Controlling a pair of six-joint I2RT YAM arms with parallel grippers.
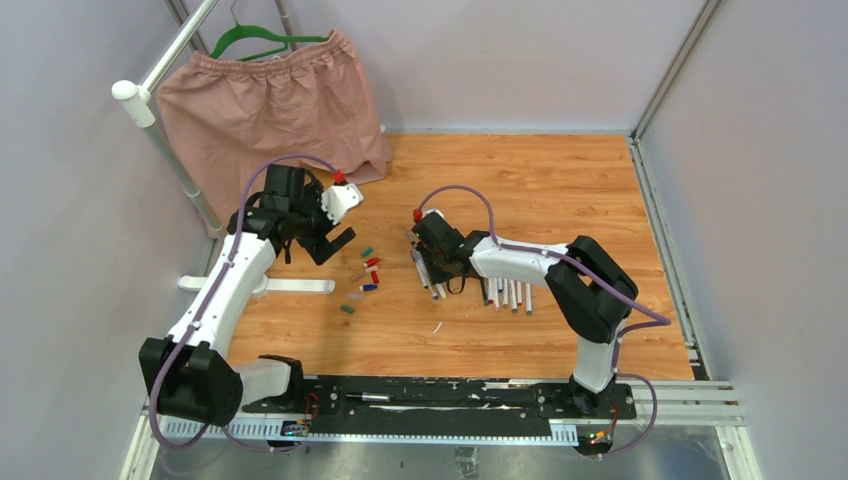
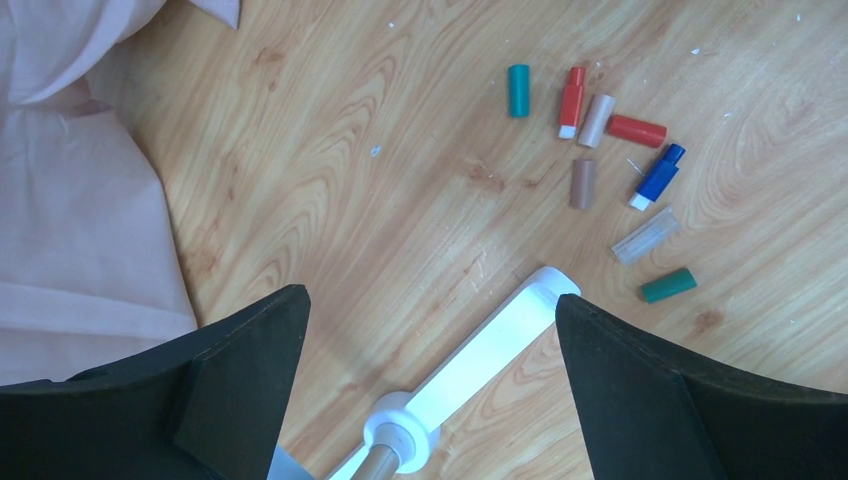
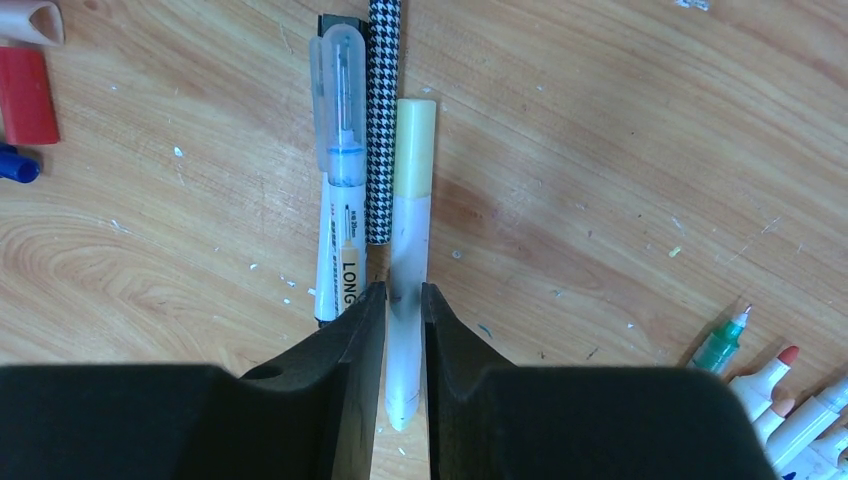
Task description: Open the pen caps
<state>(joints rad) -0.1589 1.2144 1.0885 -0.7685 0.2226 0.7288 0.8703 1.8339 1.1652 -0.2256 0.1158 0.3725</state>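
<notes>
Right claw (image 3: pixel 402 295): clamped on frosted barrel of the cream-capped pen (image 3: pixel 411 230), low over the worktop (image 3: pixel 600 200).
Cream cap (image 3: pixel 414 145): on the pen, at the end away from the claw; pale yellow, matt, over a translucent white barrel.
Neighbours: houndstooth pen (image 3: pixel 383 120) touching the cream-capped pen's side, clear-capped pen (image 3: pixel 340 150) just past that.
Left claw (image 2: pixel 430 300): jaws wide apart, empty, well left of the cream-capped pen.
Loose caps (image 2: pixel 636 130): red, teal, beige, blue; between left claw and the cream-capped pen.
Risk: grip sits toward the tail, so the pen may pivot or slip when the cap is pulled; a lift could drag the houndstooth pen.
</notes>
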